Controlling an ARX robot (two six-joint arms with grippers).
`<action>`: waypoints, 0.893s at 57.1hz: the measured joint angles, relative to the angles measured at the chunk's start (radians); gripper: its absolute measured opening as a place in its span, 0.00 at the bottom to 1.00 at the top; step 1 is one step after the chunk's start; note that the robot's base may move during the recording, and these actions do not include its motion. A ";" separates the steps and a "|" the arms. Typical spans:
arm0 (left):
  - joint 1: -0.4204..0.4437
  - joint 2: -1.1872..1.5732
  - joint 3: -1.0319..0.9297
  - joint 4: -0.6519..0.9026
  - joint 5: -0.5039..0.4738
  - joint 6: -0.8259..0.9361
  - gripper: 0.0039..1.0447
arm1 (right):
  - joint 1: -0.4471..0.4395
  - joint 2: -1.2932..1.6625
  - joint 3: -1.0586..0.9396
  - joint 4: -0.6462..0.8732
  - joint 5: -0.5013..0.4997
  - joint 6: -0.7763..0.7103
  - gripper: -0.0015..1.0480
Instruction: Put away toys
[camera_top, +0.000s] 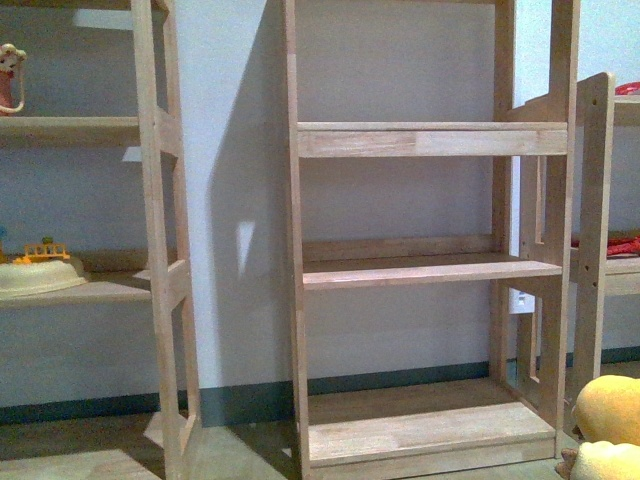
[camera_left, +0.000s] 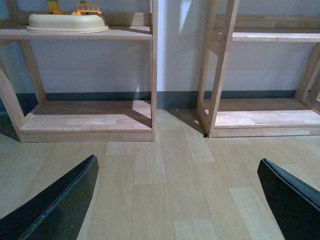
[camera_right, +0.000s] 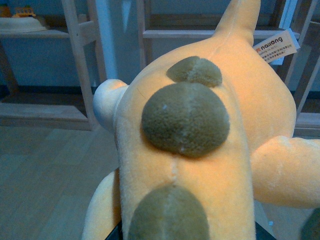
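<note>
The orange-yellow plush toy (camera_right: 200, 150) fills the right wrist view, with olive-green round bumps along its back and a white label near its tail. My right gripper (camera_right: 185, 235) is shut on the plush toy; its jaws are mostly hidden under the plush. In the front view only a part of the plush toy (camera_top: 608, 425) shows at the bottom right corner, beside the middle shelf unit (camera_top: 430, 270). My left gripper (camera_left: 180, 200) is open and empty, its dark fingers (camera_left: 60, 205) spread wide above the wooden floor (camera_left: 165, 185).
Three wooden shelf units stand against the wall. The middle one has bare boards. The left unit (camera_top: 80, 290) holds a cream bowl-shaped toy (camera_top: 40, 272) with a small yellow piece, and a small figure (camera_top: 10, 75) above. Red items (camera_top: 615, 245) lie on the right unit.
</note>
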 joint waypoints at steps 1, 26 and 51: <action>0.000 0.000 0.000 0.000 0.000 0.000 0.95 | 0.000 0.000 0.000 0.000 0.000 0.000 0.16; 0.000 0.000 0.000 0.000 0.000 0.000 0.95 | 0.000 0.000 0.000 0.000 0.000 0.000 0.16; 0.000 0.000 0.000 0.000 0.000 0.000 0.95 | 0.000 0.000 0.000 0.000 0.000 0.000 0.16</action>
